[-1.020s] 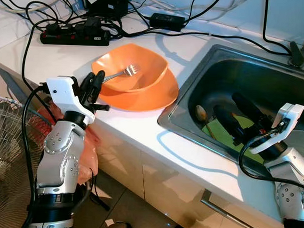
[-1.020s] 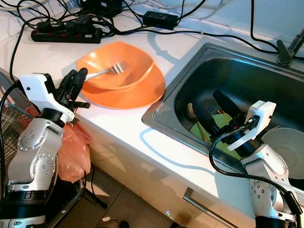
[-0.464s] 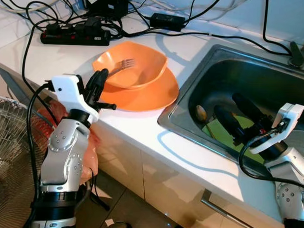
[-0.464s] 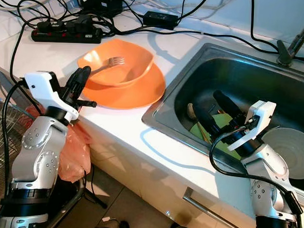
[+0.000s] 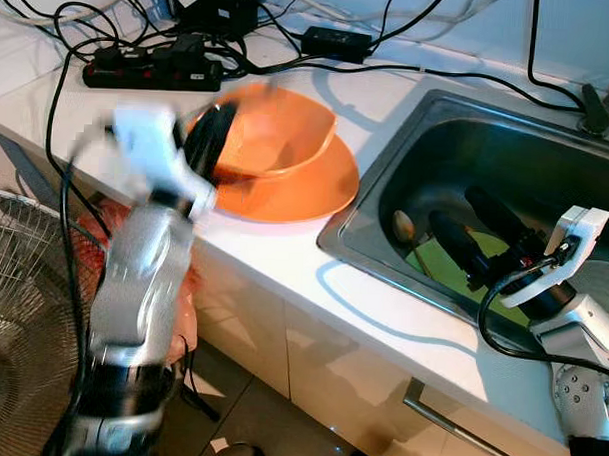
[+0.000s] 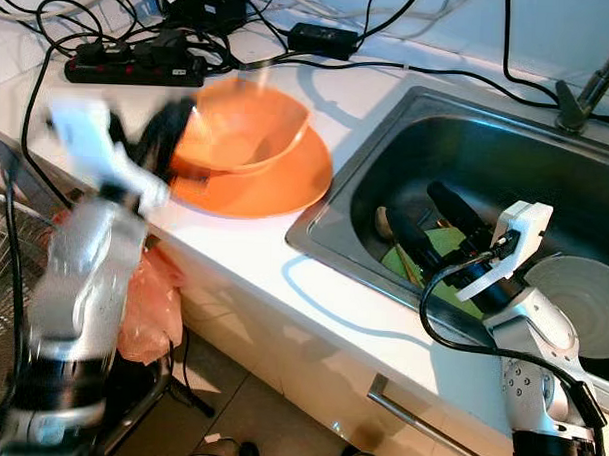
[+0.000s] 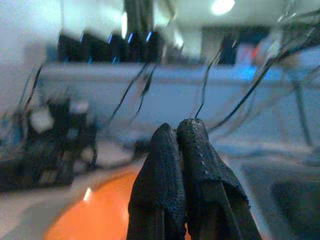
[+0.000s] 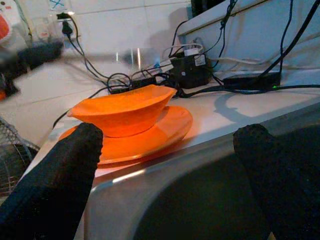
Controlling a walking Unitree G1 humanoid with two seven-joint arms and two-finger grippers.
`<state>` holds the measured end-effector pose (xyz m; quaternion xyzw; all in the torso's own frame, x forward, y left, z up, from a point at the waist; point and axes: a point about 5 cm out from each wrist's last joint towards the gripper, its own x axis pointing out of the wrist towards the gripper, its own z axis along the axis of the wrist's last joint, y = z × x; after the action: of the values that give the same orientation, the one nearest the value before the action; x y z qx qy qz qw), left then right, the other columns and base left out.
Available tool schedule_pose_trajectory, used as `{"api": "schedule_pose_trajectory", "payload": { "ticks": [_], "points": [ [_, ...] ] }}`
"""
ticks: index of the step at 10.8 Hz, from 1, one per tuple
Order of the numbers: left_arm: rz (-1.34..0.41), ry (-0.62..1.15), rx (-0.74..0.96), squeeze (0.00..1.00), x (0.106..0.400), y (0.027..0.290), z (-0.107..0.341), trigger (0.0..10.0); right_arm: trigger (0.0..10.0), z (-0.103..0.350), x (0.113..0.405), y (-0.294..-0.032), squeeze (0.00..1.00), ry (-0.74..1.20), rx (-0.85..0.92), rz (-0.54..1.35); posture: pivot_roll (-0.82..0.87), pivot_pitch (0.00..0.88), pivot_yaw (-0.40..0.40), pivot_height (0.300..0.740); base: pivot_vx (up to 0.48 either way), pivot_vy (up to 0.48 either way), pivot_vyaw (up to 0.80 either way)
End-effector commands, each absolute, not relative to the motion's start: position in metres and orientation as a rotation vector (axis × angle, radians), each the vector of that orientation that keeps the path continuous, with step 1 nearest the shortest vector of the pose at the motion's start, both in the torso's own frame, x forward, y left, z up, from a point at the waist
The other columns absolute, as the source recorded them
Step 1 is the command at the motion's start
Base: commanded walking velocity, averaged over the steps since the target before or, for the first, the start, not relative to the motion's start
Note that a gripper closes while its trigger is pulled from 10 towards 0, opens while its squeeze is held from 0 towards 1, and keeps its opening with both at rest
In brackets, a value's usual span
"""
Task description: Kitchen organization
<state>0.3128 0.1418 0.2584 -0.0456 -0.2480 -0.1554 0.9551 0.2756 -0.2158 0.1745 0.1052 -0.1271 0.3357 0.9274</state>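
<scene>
orange bowl [image 5: 273, 132] beside left gripper [image 5: 209, 145] (blurred)

Glossy orange plastic bowl [image 5: 273, 132] and plate [image 5: 306, 188]; brushed steel sink [image 5: 457, 153]; smooth white worktop [image 5: 283, 262]; matt, textured black fingers [image 7: 192, 165].

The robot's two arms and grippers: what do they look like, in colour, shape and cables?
Both arms are silver metal with rounded joints and white wrist housings. Black cables loop along each. The left gripper and right gripper each have two long black fingers with textured pads.
</scene>
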Motion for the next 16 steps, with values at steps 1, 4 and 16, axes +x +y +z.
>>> {"api": "schedule_pose_trajectory", "payload": {
  "ticks": [1, 4, 16],
  "points": [
    [-0.337, -0.535, -0.071, 0.00, 0.311, 0.136, 0.268, 10.0, 10.0, 0.174, 0.277, -0.216, 0.00, -0.258, 0.200, 0.687, 0.05, 0.112, 0.035, 0.740, 0.000, 0.000, 0.00],
    [-0.489, -0.569, -0.095, 0.00, 0.315, 0.107, 0.284, 10.0, 10.0, 0.175, 0.276, -0.218, 0.00, -0.266, 0.195, 0.679, 0.04, 0.107, 0.050, 0.740, 0.000, 0.000, 0.00],
    [-0.898, -0.417, -0.248, 0.00, 0.331, 0.005, 0.254, 10.0, 10.0, 0.192, 0.260, -0.252, 0.00, -0.340, 0.141, 0.523, -0.07, 0.088, 0.094, 0.740, 0.000, 0.000, 0.00]
  ]
}}
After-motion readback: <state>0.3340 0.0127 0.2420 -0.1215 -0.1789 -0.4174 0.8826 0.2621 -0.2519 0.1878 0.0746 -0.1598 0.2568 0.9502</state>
